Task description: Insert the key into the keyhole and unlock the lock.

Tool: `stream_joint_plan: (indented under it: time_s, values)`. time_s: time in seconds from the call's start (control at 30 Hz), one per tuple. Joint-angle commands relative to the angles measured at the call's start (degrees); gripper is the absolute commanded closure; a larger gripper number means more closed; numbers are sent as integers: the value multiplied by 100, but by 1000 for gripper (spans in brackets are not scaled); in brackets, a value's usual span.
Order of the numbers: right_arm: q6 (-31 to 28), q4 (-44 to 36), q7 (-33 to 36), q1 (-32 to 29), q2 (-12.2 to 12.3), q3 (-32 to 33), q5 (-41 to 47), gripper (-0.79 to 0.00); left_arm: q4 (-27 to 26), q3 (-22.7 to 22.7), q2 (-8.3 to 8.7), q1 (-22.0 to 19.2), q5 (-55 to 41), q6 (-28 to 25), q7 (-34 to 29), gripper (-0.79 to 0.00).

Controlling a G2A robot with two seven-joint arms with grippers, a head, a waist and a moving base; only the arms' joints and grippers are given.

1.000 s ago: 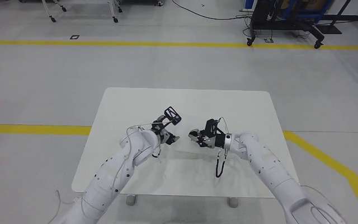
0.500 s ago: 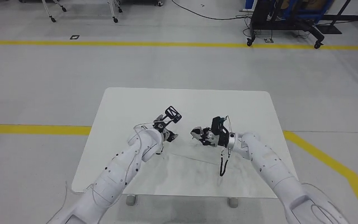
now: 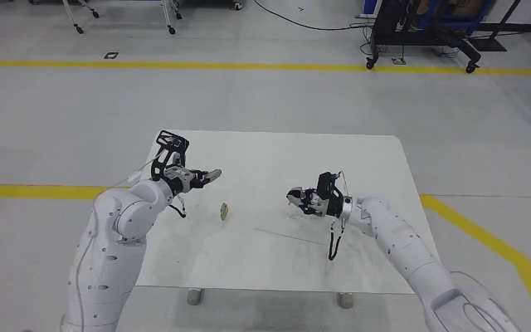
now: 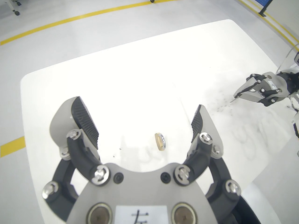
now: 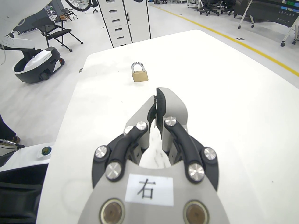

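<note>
Top view: your small brass padlock (image 3: 223,212) stands left of centre on the white table (image 3: 365,158). Left wrist: left gripper (image 4: 138,103) wide open, empty; right gripper (image 4: 237,93) shut, seemingly on a thin metal key (image 4: 232,100). Right wrist: padlock looks rigid, slick; grip its flat faces.

Ahead of right pincer (image 5: 157,99) and its pinched key (image 4: 232,98): bare bench (image 3: 274,158) up to lock (image 5: 139,72), sole obstacle. Same lock ahead of spread left pincer (image 4: 140,115), bare bench all round.
</note>
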Motion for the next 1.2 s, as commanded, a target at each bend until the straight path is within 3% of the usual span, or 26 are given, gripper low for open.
stream_joint_plan:
  time_s: [0.0, 0.17, 0.33, 0.53, 0.6, 0.67, 0.77, 0.87, 0.93, 1.07, 1.13, 1.17]
  values:
    - [-3, -140, -146, -87, -18, -51, 501, 0, 5, 99, 0, -16, 3, 2, 0, -785]
    - [-3, -398, -335, -146, -7, -572, 2261, 0, 5, 99, 0, -16, 3, 2, 0, -785]
    - [-3, -789, -334, -156, 235, -967, 3901, 0, 5, 99, 0, -16, 3, 2, 0, -785]
    - [-3, -789, -334, -156, 235, -967, 3901, 0, 5, 103, -3, -1, -43, 0, 36, -785]
    - [-3, -789, -334, -156, 235, -967, 3901, 0, 38, 72, -11, 73, -692, -188, 122, -785]
    - [10, -812, -337, -172, 233, -962, 3927, 0, 270, -91, -14, 42, -1992, -350, -145, -785]
    - [-3, -1103, -284, -288, 187, -1004, 4532, 0, 932, -274, 10, -246, -4767, -739, -1465, -785]
    - [-3, -1245, 95, -206, 128, -1237, 5412, 0, 1506, -389, 63, -557, -6362, -988, -2605, -785]
    - [-3, -1282, 403, -114, 60, -1422, 6059, 0, 1803, -342, 73, -693, -7149, -1019, -3099, -785]
    - [-3, -1198, 1258, 116, -96, -1786, 7127, 0, 2093, 23, 77, -940, -8270, -591, -3528, -785]
    - [-3, -1206, 1582, 174, -174, -1885, 7704, 0, 2215, 201, 97, -1074, -8237, -564, -3555, -785]
    - [-3, -1222, 1762, 187, -209, -1915, 8005, 0, 2264, 290, 109, -1126, -8018, -662, -3457, -727]
